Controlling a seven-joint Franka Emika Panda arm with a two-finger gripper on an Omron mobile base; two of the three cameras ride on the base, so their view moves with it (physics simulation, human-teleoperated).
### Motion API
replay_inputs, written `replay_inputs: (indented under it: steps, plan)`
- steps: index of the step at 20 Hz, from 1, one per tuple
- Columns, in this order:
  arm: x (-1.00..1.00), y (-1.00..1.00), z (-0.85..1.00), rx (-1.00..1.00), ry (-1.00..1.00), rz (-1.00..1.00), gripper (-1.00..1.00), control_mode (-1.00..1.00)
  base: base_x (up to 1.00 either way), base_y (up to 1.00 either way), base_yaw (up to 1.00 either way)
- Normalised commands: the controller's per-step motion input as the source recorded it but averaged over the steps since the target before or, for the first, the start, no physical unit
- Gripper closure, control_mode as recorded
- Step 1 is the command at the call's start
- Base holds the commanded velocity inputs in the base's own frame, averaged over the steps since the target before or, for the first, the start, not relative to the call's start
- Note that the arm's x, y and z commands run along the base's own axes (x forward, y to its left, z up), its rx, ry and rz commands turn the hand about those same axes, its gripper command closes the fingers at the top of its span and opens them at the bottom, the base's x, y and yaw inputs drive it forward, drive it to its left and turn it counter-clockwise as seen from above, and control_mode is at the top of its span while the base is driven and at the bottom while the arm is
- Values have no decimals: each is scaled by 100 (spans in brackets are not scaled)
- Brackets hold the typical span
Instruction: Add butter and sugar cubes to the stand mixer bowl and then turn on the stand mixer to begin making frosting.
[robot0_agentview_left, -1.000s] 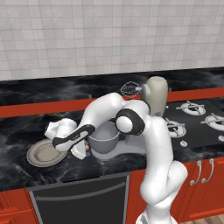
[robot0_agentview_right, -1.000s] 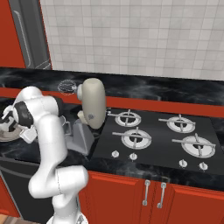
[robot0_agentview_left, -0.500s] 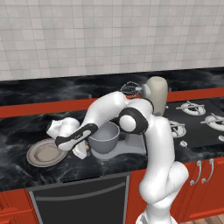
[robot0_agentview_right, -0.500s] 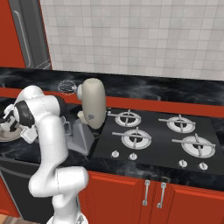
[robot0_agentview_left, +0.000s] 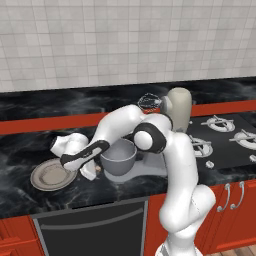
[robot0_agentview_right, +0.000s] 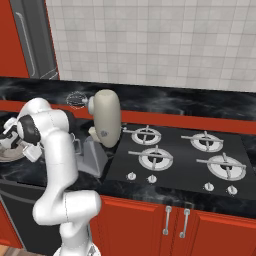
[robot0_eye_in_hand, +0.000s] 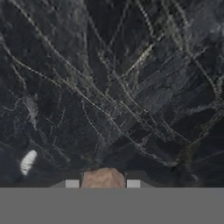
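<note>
A tan sugar cube (robot0_eye_in_hand: 103, 177) sits on the black marble counter, filling the gap between my two fingertips (robot0_eye_in_hand: 72, 183). My gripper (robot0_eye_in_hand: 103, 184) is shut on it. In the left base view the gripper (robot0_agentview_left: 94, 173) is low on the counter, between the flat grey plate (robot0_agentview_left: 47, 176) and the stand mixer bowl (robot0_agentview_left: 119, 157), with the cube (robot0_agentview_left: 98, 169) at its tip. The stand mixer (robot0_agentview_left: 178, 107) has its cream head and whisk (robot0_agentview_left: 149, 102) raised behind the bowl. From the right the mixer (robot0_agentview_right: 106, 117) stands beside my arm, with my hand (robot0_agentview_right: 31, 150) down at the plate (robot0_agentview_right: 6, 154). The butter is hidden.
A gas hob (robot0_agentview_left: 222, 125) (robot0_agentview_right: 175, 150) takes up the counter right of the mixer. The counter's front edge runs just below the plate and bowl. A tiled wall closes the back. A tall grey fridge (robot0_agentview_right: 32, 40) stands at the far left of the right base view.
The jaws have come in from wide open onto the sugar cube. The hand has risen a little over the counter between plate and bowl.
</note>
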Motion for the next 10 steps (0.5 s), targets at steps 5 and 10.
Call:
replay_inputs:
  steps: [5,10]
  plan:
    - [-12,47,-10,0,-1,0,100,-100,0,0,0]
    - [-45,6,31,0,-8,-1,100,-100,0,0,0]
